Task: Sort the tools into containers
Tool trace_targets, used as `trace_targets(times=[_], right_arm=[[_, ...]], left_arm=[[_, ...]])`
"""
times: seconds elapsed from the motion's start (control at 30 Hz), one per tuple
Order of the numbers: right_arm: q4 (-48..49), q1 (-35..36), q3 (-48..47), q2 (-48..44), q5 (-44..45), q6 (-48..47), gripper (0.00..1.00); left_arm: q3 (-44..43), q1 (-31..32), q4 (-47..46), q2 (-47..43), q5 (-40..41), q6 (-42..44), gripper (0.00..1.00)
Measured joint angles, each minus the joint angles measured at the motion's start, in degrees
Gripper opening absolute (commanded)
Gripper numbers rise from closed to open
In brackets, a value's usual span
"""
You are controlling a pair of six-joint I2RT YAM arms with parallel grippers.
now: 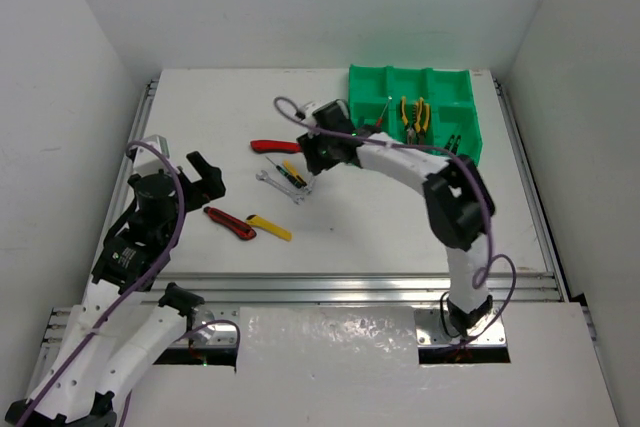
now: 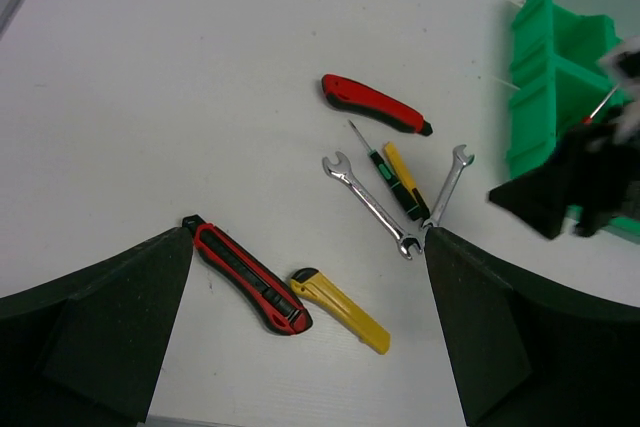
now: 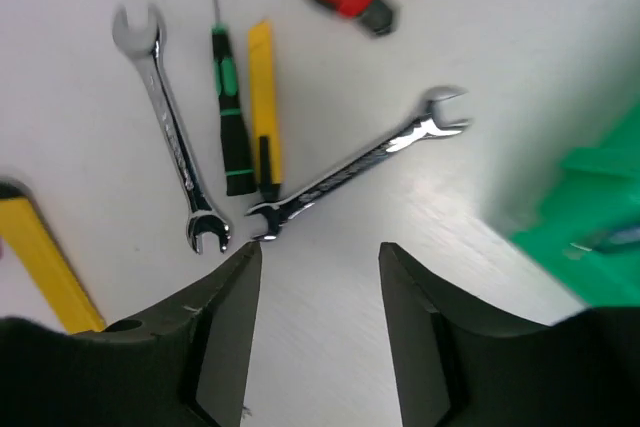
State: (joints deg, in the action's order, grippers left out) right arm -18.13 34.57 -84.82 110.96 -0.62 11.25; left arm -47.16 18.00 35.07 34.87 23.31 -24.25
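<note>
The green tray [image 1: 364, 78] stands at the far right of the counter [image 1: 400, 217]. Yellow-handled pliers [image 1: 414, 115] lie in one of its middle compartments, and a thin red-handled tool [image 1: 383, 113] is seen in the compartment next to it, on the side nearer the loose tools. The remaining tools are spread on the counter to the left of the tray. A red utility knife [image 2: 375, 104] lies farthest from the arms. Nearer, a green-and-black screwdriver [image 3: 228, 117] and a yellow-and-black tool [image 3: 263, 97] lie side by side, flanked by a longer wrench [image 3: 170, 127] and a slanted wrench [image 3: 355, 162] whose near ends almost meet. A red-and-black utility knife [image 2: 250, 277] and a yellow utility knife [image 2: 340, 310] lie end to end closest to the bases. The right hand [image 3: 320, 252] is released and holds nothing; its fingers are spread just beyond the near end of the slanted wrench, clear of the counter. The left hand [image 2: 308, 234] is likewise released and empty, raised above the counter near the two closest knives.
</note>
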Motion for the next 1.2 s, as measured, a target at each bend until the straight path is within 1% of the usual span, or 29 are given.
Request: trace_targets(times=[0.1,0.17,0.27,0.4,0.67,0.8,0.9,1.0,1.03,1.1,1.13,1.17,1.2], right_arm=[[-1.55,3.67,-4.76,9.31,0.15,-1.38,0.44],[-3.23,5.07,-7.76,14.1,0.44,-2.01,0.43],[-5.9,6.54,-12.11,18.49,0.66,-2.56,0.42],[-7.19,8.04,-16.26,20.26,1.77,-2.99,0.42],[-8.39,9.97,-19.43,20.79,4.96,-3.3,0.42],[-9.84,10.32,-25.42,24.2,5.35,-3.5,0.39],[-10.14,10.32,-27.74,26.43,5.27,-3.56,0.36],[-11.17,10.47,-29.44,28.83,5.16,-3.56,0.31],[-11.37,10.47,-29.99,29.92,5.16,-3.56,0.28],[-11.04,10.64,-31.01,30.58,5.27,-3.58,0.19],[-11.19,10.71,-31.01,30.64,5.31,-3.65,0.12],[-11.17,10.84,-31.01,30.64,5.55,-3.82,0.08],[-11.15,10.95,-30.99,30.64,5.88,-3.74,0.07]], left_arm=[[0.0,-0.09,-0.04,-0.11,0.0,0.0,1.0],[0.0,-0.15,-0.04,-0.11,-0.02,0.0,1.0],[0.0,-0.22,-0.07,-0.11,-0.07,0.0,1.0],[0.0,-0.33,-0.09,-0.13,-0.31,0.02,1.0],[0.0,-0.37,-0.13,-0.92,-0.68,0.02,1.0],[0.0,-0.37,-0.13,-1.14,-0.9,0.04,1.0],[0.0,-0.37,-0.13,-1.14,-1.14,0.11,1.0],[0.0,-0.37,-0.15,-1.14,-1.46,0.24,1.0],[0.0,-0.37,-0.15,-1.14,-1.53,0.24,1.0],[0.0,-0.37,-0.15,-1.14,-1.62,0.26,1.0],[0.0,-0.37,-0.15,-1.14,-1.68,0.28,1.0],[0.0,-0.37,-0.15,-1.14,-1.75,0.28,1.0],[0.0,-0.37,-0.15,-1.14,-1.77,0.31,1.0]])
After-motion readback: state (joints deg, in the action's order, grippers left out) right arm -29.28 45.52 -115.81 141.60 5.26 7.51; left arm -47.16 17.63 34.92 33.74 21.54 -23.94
